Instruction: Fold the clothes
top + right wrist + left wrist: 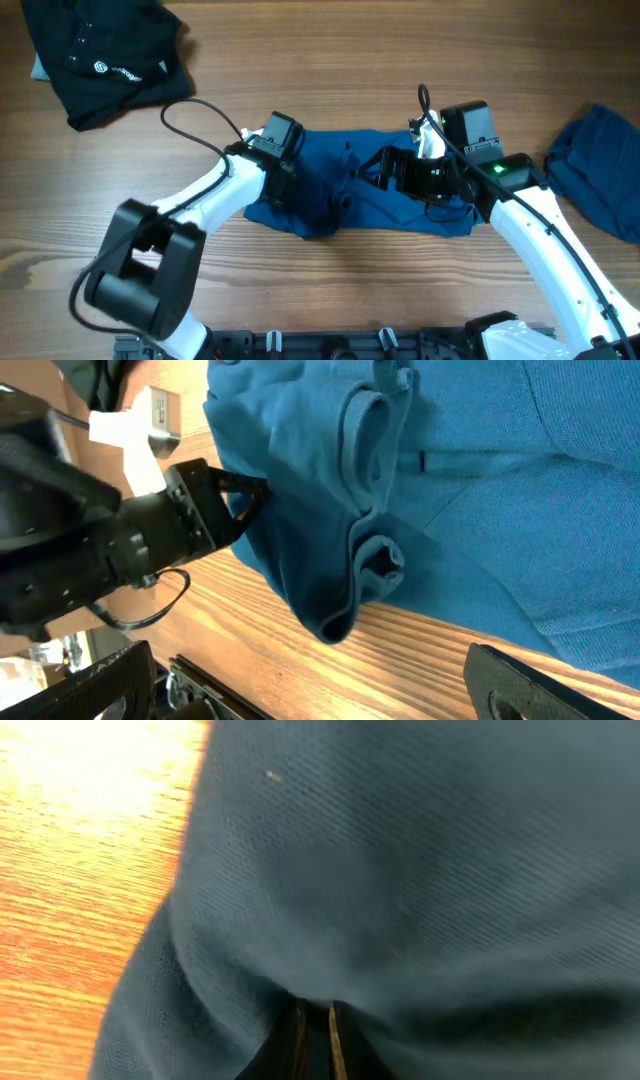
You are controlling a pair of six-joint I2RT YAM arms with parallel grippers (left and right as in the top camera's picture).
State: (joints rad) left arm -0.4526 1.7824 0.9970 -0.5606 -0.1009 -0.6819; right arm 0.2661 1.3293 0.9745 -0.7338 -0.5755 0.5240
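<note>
A mid-blue garment (330, 160) lies crumpled and partly folded across the middle of the table. My left gripper (272, 190) sits near its left edge. In the left wrist view its fingers (335, 1040) stand almost together, with the blue cloth (420, 870) bunched over their tips. The right wrist view shows that left gripper (250, 500) on the garment, just in from its edge (300, 560). My right gripper (385, 168) hovers over the middle of the garment, open wide and holding nothing. A darker blue garment (600, 180) lies at the far right.
A black garment (105, 60) with a white logo lies in the back left corner. Bare wooden table (350, 290) runs along the front, ending at the arms' base rail (330, 345). Cables loop from both wrists.
</note>
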